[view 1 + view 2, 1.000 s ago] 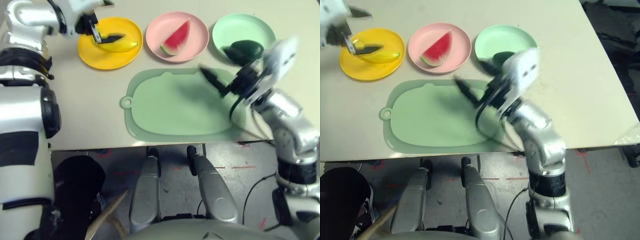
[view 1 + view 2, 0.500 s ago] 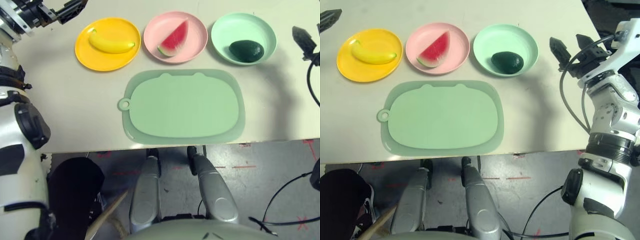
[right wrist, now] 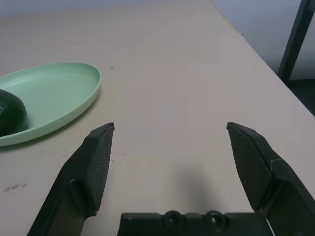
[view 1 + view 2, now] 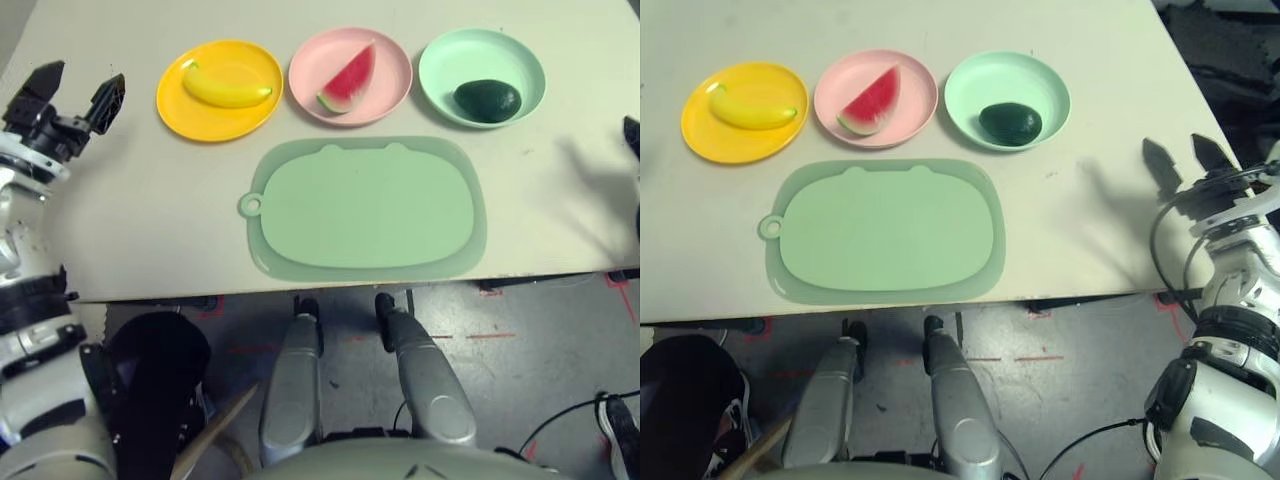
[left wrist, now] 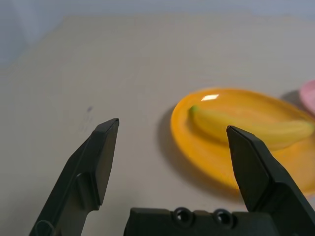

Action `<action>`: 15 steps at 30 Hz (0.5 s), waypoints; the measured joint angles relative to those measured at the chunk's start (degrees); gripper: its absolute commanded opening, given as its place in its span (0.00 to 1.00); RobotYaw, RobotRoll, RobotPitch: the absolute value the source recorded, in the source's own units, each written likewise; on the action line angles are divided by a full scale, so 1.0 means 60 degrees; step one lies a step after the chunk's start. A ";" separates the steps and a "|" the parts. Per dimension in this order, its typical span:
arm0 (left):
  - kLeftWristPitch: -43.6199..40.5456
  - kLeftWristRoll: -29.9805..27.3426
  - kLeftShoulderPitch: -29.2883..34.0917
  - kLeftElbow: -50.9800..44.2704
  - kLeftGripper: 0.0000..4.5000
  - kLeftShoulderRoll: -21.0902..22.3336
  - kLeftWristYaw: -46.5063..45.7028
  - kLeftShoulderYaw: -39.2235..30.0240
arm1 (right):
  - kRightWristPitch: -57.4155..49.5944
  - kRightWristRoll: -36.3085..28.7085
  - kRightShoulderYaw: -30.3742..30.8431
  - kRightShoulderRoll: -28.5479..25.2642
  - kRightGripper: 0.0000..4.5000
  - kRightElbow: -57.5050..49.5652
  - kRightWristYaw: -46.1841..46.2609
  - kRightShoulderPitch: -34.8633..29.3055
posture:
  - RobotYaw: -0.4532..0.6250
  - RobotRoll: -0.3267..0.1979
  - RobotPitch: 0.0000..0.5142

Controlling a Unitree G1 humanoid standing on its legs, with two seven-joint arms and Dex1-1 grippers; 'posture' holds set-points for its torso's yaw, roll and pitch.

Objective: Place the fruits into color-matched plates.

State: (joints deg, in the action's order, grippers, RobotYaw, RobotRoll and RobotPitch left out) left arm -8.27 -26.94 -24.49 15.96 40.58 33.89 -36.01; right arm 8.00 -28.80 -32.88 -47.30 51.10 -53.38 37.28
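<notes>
From the head camera, the left gripper [image 4: 73, 85] hangs over the beige counter [image 4: 150, 220] with its jaws spread wide and nothing between them. Ahead of those jaws sits the round yellow-orange plastic plate [image 4: 238, 117] holding the curved yellow toy banana [image 4: 224, 89]. Beyond it, the pink round plate [image 4: 385, 95] carries the red watermelon wedge with green rind [image 4: 348, 79], and the mint green round plate [image 4: 445, 60] holds the dark green oval avocado [image 4: 487, 99]. The pale green rounded-rectangle cutting mat [image 4: 365, 207] lies bare. The right gripper [image 4: 1187, 159] hovers near the counter's edge, jaws released and empty — well apart from the mint plate, its silver forearm below.

The left wrist view shows both black fingers [image 5: 98, 162] splayed, the banana plate ahead toward one finger's side.

The right wrist view shows wide-open jaws above bare counter — the mint plate and avocado beyond one fingertip.
</notes>
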 measured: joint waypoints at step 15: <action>-0.0015 -0.0636 0.2118 -0.1353 0.99 -0.1119 -0.0996 -0.0231 | 0.0016 -0.0055 0.0104 -0.0020 1.00 0.0405 -0.0869 -0.0326 | 0.40 0.62 0.82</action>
State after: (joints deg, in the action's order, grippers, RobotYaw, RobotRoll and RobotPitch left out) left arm -8.36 -30.76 -11.78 7.84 33.87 27.92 -37.40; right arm 8.10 -29.13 -32.26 -47.42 53.52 -58.60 35.32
